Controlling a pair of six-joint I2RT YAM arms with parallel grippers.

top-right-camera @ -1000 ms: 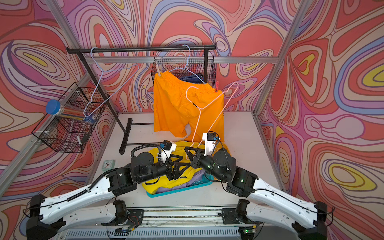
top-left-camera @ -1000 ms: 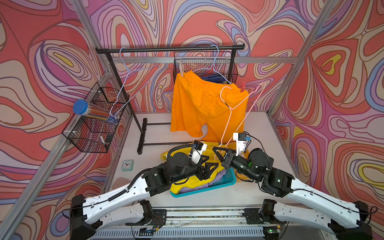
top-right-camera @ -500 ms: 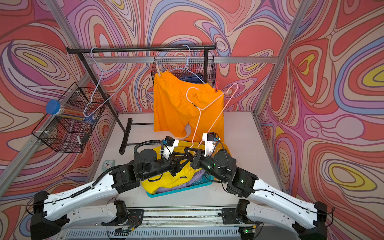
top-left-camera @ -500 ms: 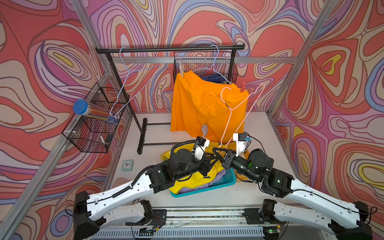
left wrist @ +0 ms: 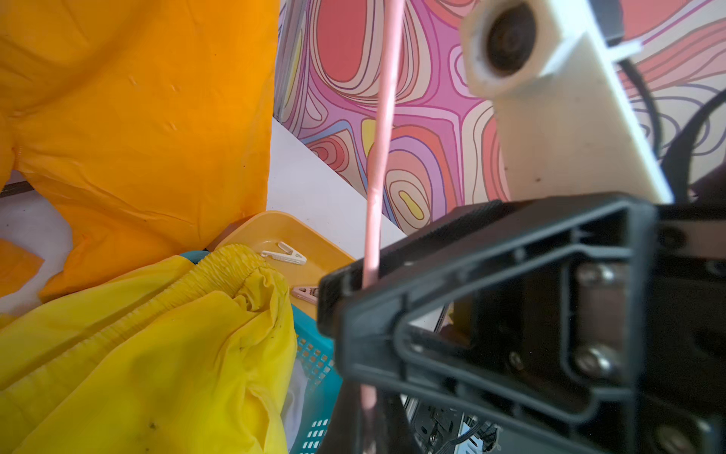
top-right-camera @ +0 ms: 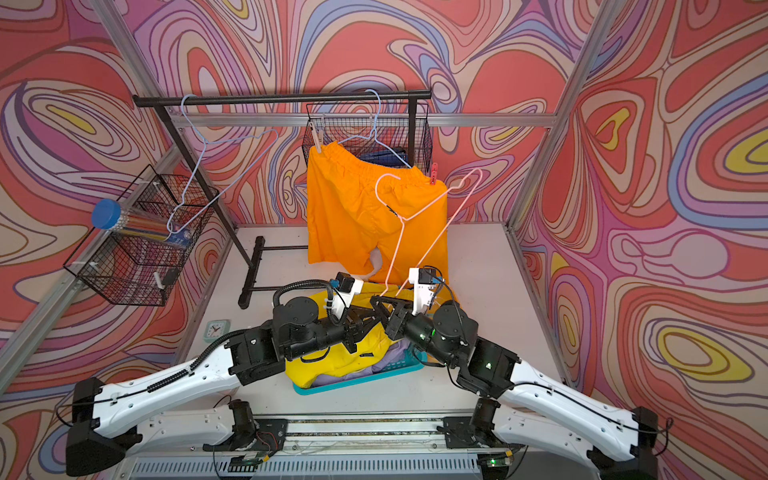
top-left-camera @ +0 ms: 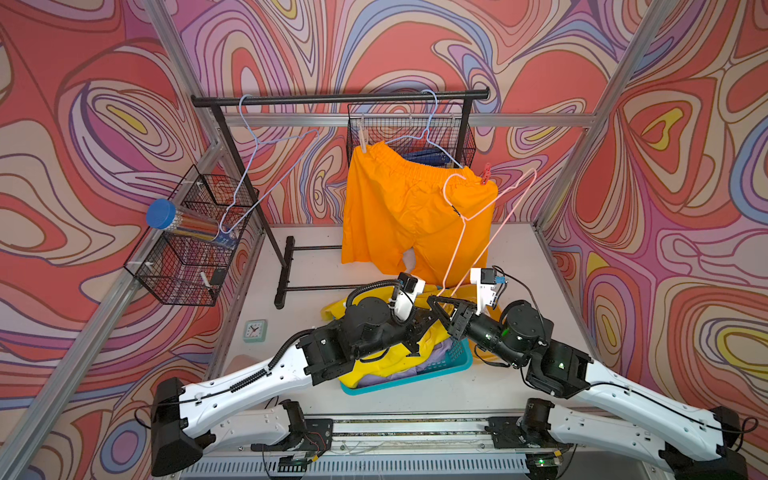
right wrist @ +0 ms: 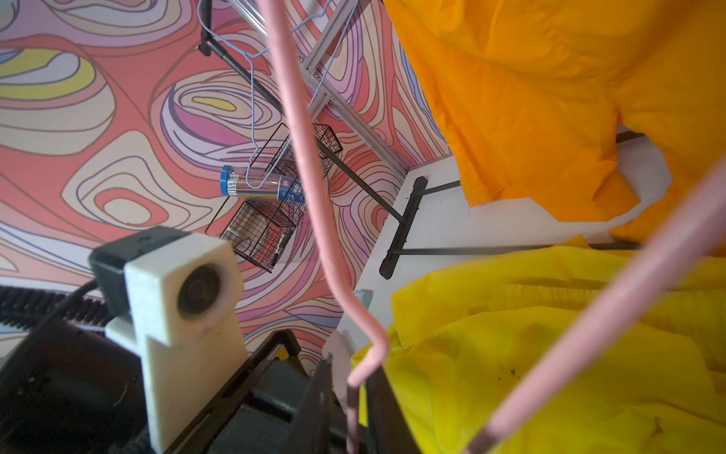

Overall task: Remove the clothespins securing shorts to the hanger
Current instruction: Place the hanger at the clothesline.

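Observation:
A pink wire hanger [top-left-camera: 464, 219] [top-right-camera: 402, 219] stands bare over the teal basket [top-left-camera: 451, 366]. My left gripper [top-left-camera: 430, 312] [left wrist: 369, 412] is shut on its lower wire. My right gripper [top-left-camera: 437, 302] [right wrist: 349, 393] is next to it, its jaws slightly open with the same wire between them. The orange shorts [top-left-camera: 399, 208] [top-right-camera: 353, 208] hang from a blue hanger [top-left-camera: 432, 133] on the rack. A beige clothespin [top-left-camera: 363, 143] and a red clothespin [top-left-camera: 485, 174] pin them. Yellow shorts [top-left-camera: 363, 372] [left wrist: 137, 353] and lilac shorts [top-left-camera: 440, 353] lie in the basket.
A yellow tray [left wrist: 275, 228] to the right of the basket holds a white clothespin [left wrist: 285, 253] and a pink one [left wrist: 306, 293]. An empty blue hanger [top-left-camera: 257, 166] hangs on the black rack [top-left-camera: 332, 97]. A wire basket [top-left-camera: 187, 257] with a blue-capped tube [top-left-camera: 162, 214] juts in at the left. A small clock [top-left-camera: 254, 330] lies on the table.
My left gripper has moved right to the pink hanger and shut on its wire. My right gripper's jaws have parted a little around the same wire.

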